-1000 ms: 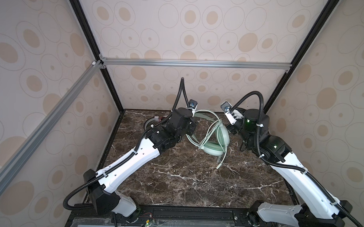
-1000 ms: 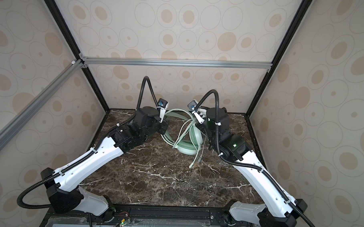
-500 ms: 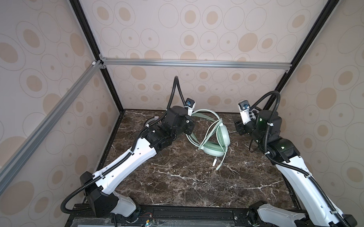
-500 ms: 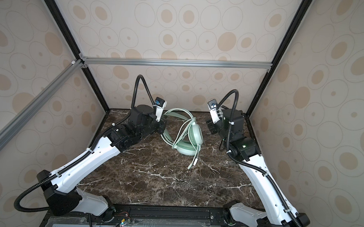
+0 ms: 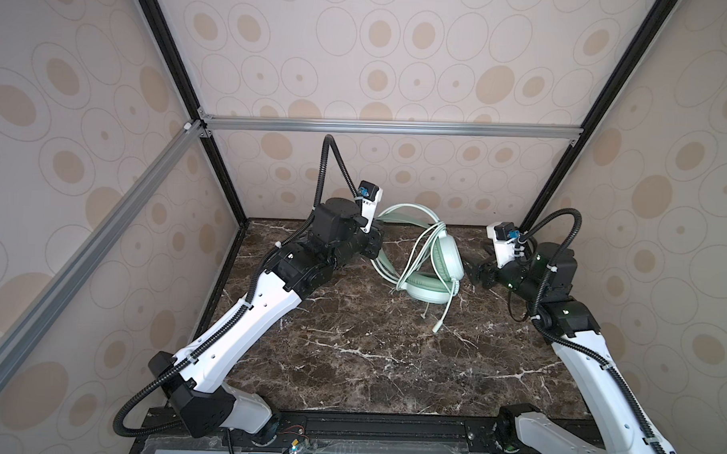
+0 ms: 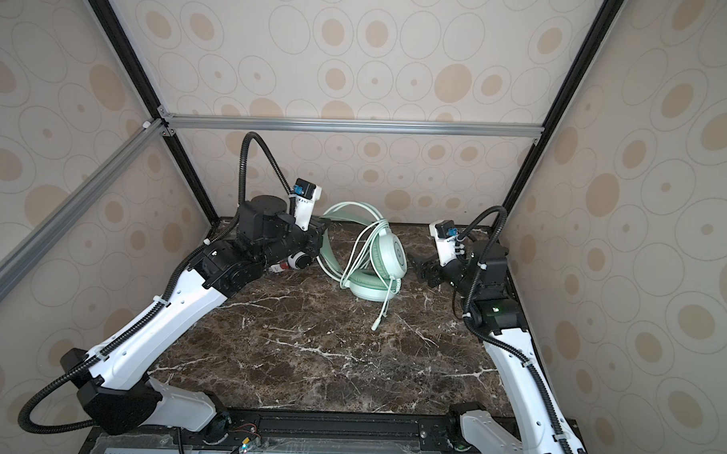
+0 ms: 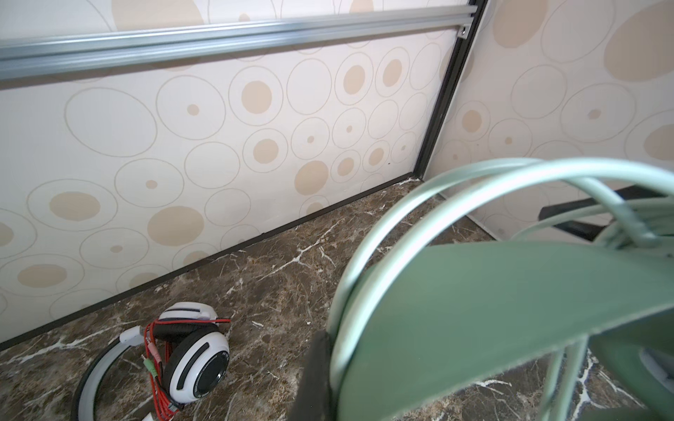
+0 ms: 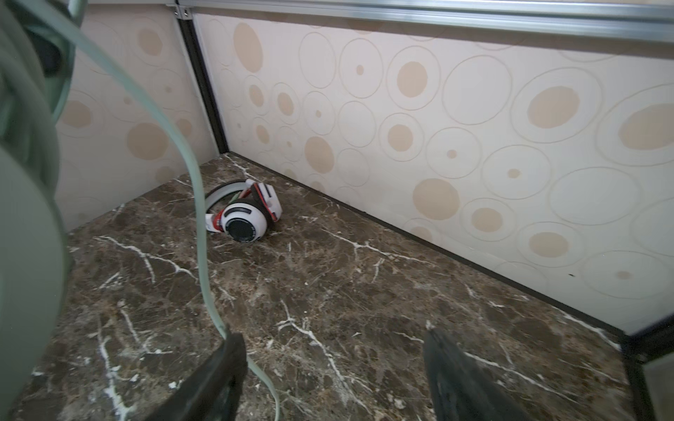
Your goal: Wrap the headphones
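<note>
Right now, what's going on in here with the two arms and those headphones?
The left gripper is shut on the headband of the mint-green headset, holding it up over the back of the marble table. Its pale green cable is looped over the headset, with the plug end lying loose on the marble. The right gripper is open beside the headset, holding nothing. The white headset, red cable wound around it, lies near the back wall, untouched.

We note mint-green headset (image 5: 447, 260) held above desk (image 5: 349, 340), band up, pale cable (image 5: 447, 306) looped over, plug trailing; white headset (image 7: 195, 359) back-left, red cable (image 7: 148, 342) wrapped.
</note>
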Robot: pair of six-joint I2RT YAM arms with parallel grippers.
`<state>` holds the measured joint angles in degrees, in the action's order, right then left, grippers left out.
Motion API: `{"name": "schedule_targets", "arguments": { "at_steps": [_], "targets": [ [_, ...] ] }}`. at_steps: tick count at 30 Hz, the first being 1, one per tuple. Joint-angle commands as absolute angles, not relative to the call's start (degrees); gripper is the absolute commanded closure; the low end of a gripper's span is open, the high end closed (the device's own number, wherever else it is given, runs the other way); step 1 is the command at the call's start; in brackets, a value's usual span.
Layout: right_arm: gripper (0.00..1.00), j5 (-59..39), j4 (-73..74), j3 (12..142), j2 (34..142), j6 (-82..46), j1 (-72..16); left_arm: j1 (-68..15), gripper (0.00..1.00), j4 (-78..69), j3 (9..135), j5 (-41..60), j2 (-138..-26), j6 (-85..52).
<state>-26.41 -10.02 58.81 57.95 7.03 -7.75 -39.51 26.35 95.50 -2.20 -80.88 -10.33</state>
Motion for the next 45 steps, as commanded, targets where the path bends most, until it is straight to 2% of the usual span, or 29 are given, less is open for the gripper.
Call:
{"name": "schedule_targets", "arguments": {
  "at_steps": [1, 10, 21, 26, 34, 41, 45],
  "targets": [
    [0.18, -35.7, -3.1, 55.9, 57.4, 2.8, -7.7, -38.8, 1.0, 23.7, 101.8, 0.9, -79.5, -13.3],
    [0.16, -42.2, -4.3, 52.0, 56.8, 3.1, -7.6, -38.3, 1.0, 25.2, 106.2, 2.7, -81.4, -13.2],
    [0.15, -42.1, 4.0, 46.4, 60.5, -0.9, -8.9, -38.0, 1.0, 25.0, 109.5, 4.4, -83.6, -13.7],
    [0.14, -38.9, 5.2, 43.8, 61.4, 1.1, -9.5, -37.9, 1.0, 24.1, 108.9, 4.6, -83.2, -14.5],
    [0.18, -38.2, 18.2, 39.8, 68.9, -5.5, -10.3, -37.9, 1.0, 23.2, 108.6, 5.3, -82.7, -15.7],
    [0.21, -35.0, 18.8, 41.5, 76.4, -3.2, -13.8, -37.9, 1.0, 23.2, 108.1, 4.4, -82.2, -16.0],
    [0.22, -34.3, 24.1, 41.9, 80.3, -6.3, -14.4, -37.9, 1.0, 23.5, 108.0, 3.7, -82.1, -16.0]
  ]
}}
